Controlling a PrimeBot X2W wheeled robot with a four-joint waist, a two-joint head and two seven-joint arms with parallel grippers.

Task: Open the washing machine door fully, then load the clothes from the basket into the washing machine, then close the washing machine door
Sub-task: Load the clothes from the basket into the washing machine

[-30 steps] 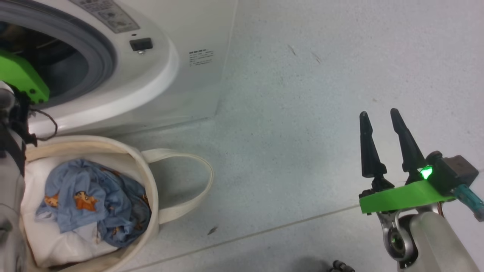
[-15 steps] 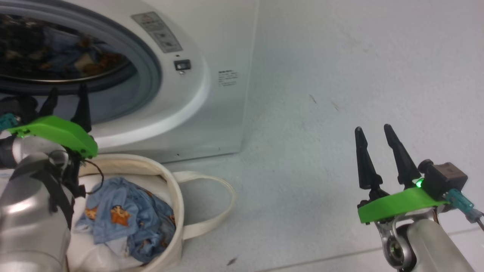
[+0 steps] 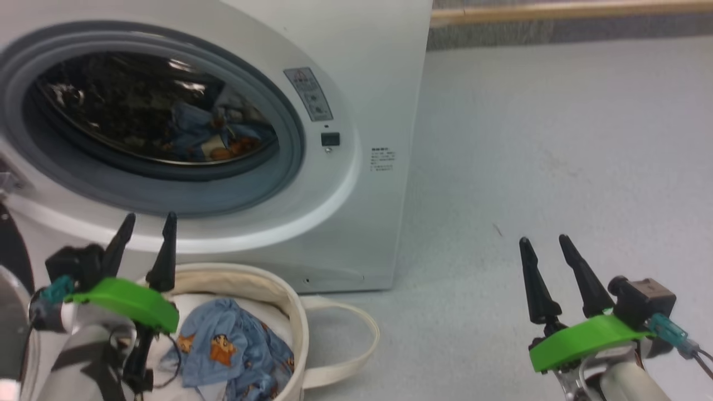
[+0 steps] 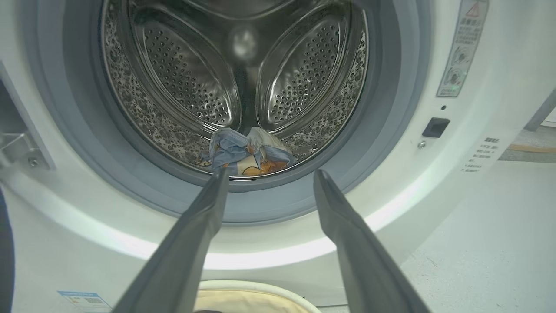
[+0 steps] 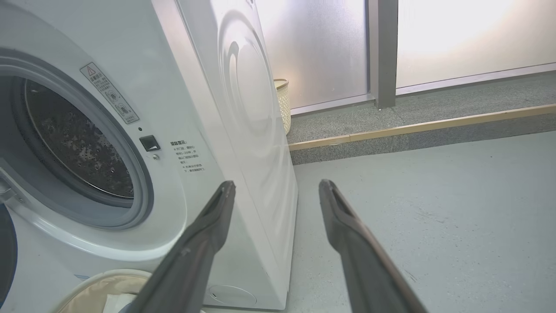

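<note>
The white washing machine (image 3: 362,83) stands with its mouth uncovered; a black edge of the washing machine door (image 3: 10,245) shows at the far left. One piece of the clothes (image 4: 247,152), blue with orange bears, lies in the steel drum. More of the clothes (image 3: 234,345) lie in the cream basket (image 3: 295,312) on the floor below the mouth. My left gripper (image 3: 149,216) hangs open and empty above the basket, pointing at the drum (image 4: 271,173). My right gripper (image 3: 542,239) is open and empty over bare floor to the right, level with the machine's front corner (image 5: 277,183).
A basket handle loop (image 3: 356,356) lies on the grey floor to the right of the basket. Behind the machine, a wooden strip (image 5: 412,128) edges a raised step before frosted panels. A woven bin (image 5: 283,104) stands there. A blue label (image 4: 82,300) is on the machine's lower front.
The head camera has tilted up, so the whole picture has slid down. My left gripper has drawn back from the drum mouth to above the basket, still open. The right arm has hardly moved.
</note>
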